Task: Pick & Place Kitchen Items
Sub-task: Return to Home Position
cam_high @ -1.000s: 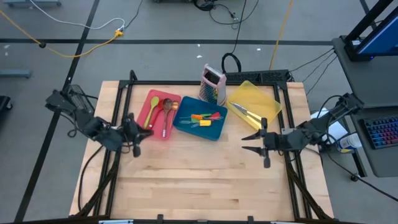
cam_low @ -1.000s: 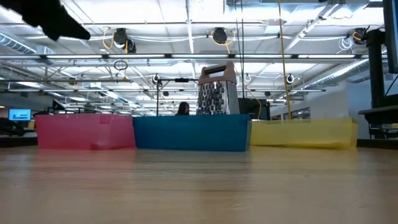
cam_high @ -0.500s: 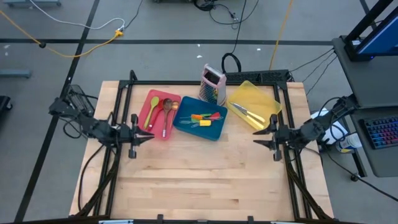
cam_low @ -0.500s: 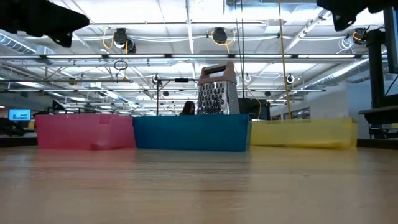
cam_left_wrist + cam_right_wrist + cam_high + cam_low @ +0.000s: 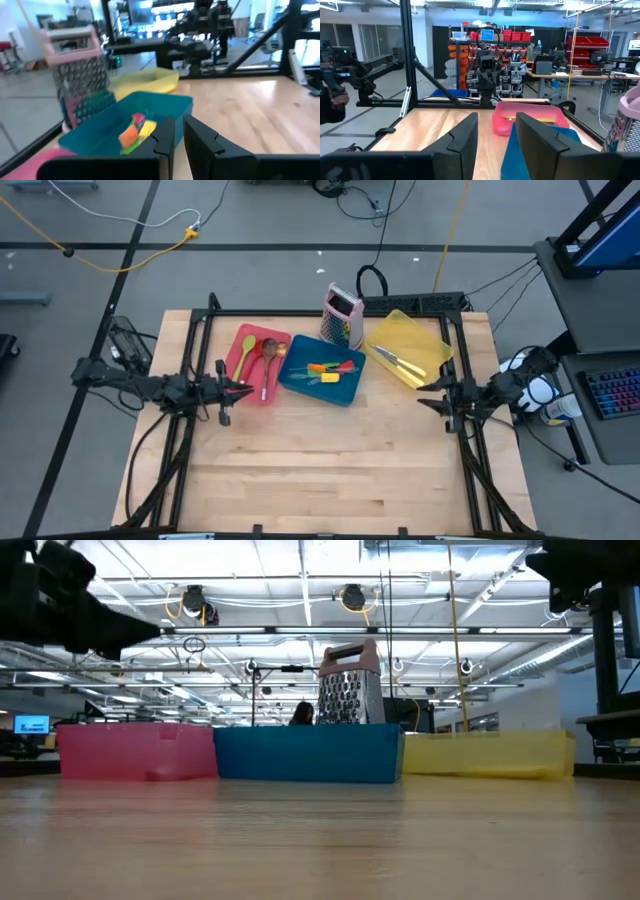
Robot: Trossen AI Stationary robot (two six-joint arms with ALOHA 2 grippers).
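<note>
The kitchen items lie in three trays at the table's far side. Green, wooden and red spoons (image 5: 262, 358) lie in the red tray (image 5: 240, 342). Orange, yellow, green and red spatulas (image 5: 328, 369) fill the blue tray (image 5: 300, 383). Metal cutlery (image 5: 400, 362) rests in the yellow tray (image 5: 425, 340). My left gripper (image 5: 243, 388) hovers level just near of the red tray, shut and holding nothing; its wrist view shows the spatulas (image 5: 135, 131) ahead. My right gripper (image 5: 428, 402) hovers near the yellow tray's near corner, open and holding nothing.
An upright metal grater with a pink top (image 5: 342, 315) stands behind the blue tray, between the red and yellow ones. A black frame (image 5: 330, 310) runs around the table's far and side edges. The near half of the wooden table (image 5: 320, 470) is bare.
My left gripper has sunk a little and has levelled out. My right gripper has drawn back toward the table's right edge and a little toward the far side. The trays and utensils have stayed put.
</note>
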